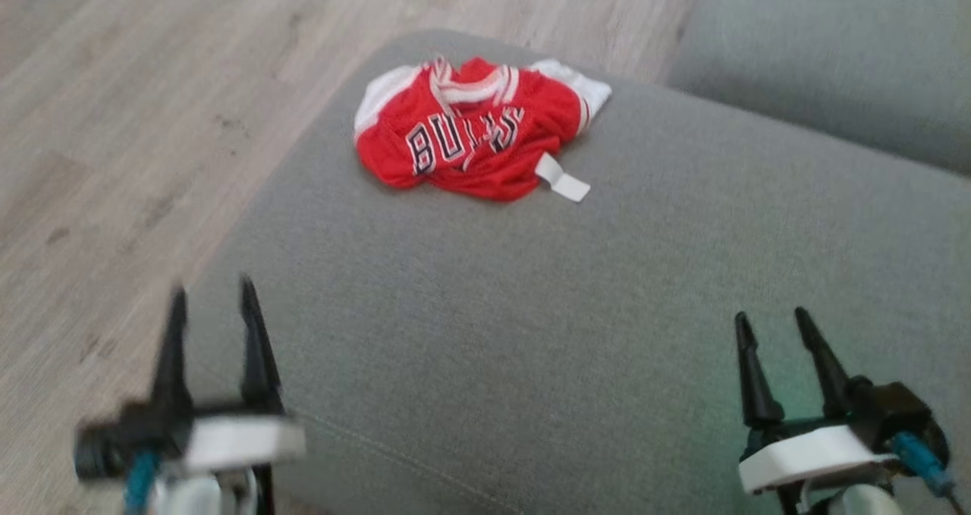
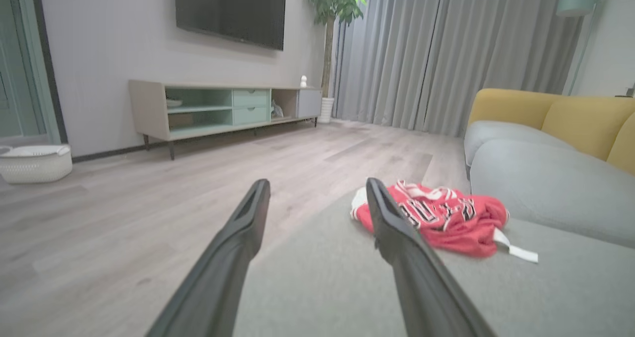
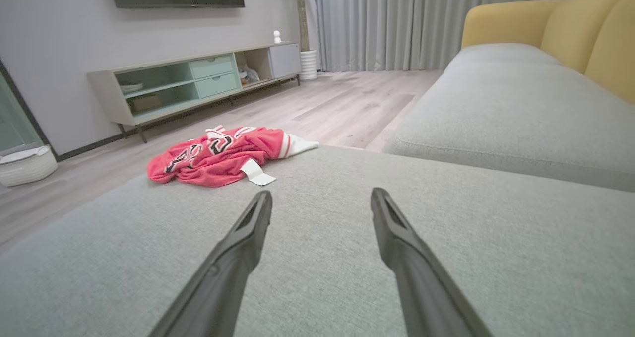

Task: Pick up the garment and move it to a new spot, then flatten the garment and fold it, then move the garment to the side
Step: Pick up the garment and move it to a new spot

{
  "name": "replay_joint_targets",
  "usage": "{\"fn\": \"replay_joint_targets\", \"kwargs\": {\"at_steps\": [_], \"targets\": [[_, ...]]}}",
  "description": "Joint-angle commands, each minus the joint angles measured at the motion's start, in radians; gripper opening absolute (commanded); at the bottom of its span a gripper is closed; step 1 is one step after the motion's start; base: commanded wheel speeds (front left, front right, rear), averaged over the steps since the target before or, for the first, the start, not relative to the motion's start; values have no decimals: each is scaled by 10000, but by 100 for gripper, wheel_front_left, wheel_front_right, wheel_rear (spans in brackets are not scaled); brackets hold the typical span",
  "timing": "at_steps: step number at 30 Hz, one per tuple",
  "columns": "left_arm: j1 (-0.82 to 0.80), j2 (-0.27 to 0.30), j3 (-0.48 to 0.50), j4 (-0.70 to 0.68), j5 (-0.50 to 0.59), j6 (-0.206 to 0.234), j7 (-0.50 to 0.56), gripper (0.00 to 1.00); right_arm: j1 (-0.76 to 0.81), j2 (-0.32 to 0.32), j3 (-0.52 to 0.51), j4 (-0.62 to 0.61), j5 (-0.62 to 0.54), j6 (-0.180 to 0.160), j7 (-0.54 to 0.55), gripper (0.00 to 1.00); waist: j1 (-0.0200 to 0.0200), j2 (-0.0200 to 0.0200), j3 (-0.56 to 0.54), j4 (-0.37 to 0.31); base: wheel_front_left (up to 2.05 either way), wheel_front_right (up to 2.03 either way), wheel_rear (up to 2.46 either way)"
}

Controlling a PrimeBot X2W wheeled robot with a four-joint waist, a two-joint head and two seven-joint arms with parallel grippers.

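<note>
Holding left gripper (image 1: 212, 287) and right gripper (image 1: 770, 316) spread apart and empty above the near edge of the cushion (image 1: 531, 333), likely readying a reach toward the crumpled red garment (image 1: 470, 143) lying well away by the far edge.

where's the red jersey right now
The crumpled red and white mesh jersey lies at the far end of the grey fabric cushion in the head view, close to its edge by the wooden floor.
</note>
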Motion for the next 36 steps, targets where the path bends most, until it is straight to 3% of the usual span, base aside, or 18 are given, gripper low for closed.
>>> {"fn": "replay_joint_targets", "kwargs": {"at_steps": [1,6,9,18,22,30,31,32,36], "targets": [[-1296,39,499,-511,100,-139,-51,100,-589,-307,77,-426,31,67,-135,100,0,0,887,-396,0,0,0],[-3521,338,634,-98,239,-694,-51,100,-1247,-1100,-91,-616,-49,67,-135,100,0,0,2215,-909,0,0,0],[-5540,463,380,1310,186,-1134,101,100,-1694,-1774,-260,-759,-136,67,-135,100,0,0,3084,-1214,0,0,0],[-10995,1404,829,7265,-1056,-1563,4721,100,-2908,-3082,131,-1356,-285,67,-135,100,0,0,5018,-2937,0,0,0],[-12166,2227,955,8981,-1241,-1579,6329,100,-3230,-3234,101,-1723,-304,67,-135,100,0,0,5711,-3786,0,0,0],[-12490,2855,420,10289,-762,-1345,7114,100,-3018,-3274,-216,-2095,-429,67,-135,100,0,0,6167,-4101,0,0,0],[-12517,2842,353,10355,-738,-1385,7109,36,-3009,-3257,-252,-2108,-446,67,-135,100,0,0,6181,-4084,0,0,0],[-12583,2823,311,10337,-747,-1447,6984,0,-3012,-3234,-282,-2101,-466,67,-135,100,0,0,6181,-4055,0,0,0],[-12956,2846,-13,9868,-547,-1597,5600,0,-3094,-3093,-152,-1966,-515,67,-135,100,0,0,5828,-3942,0,0,0]]}}
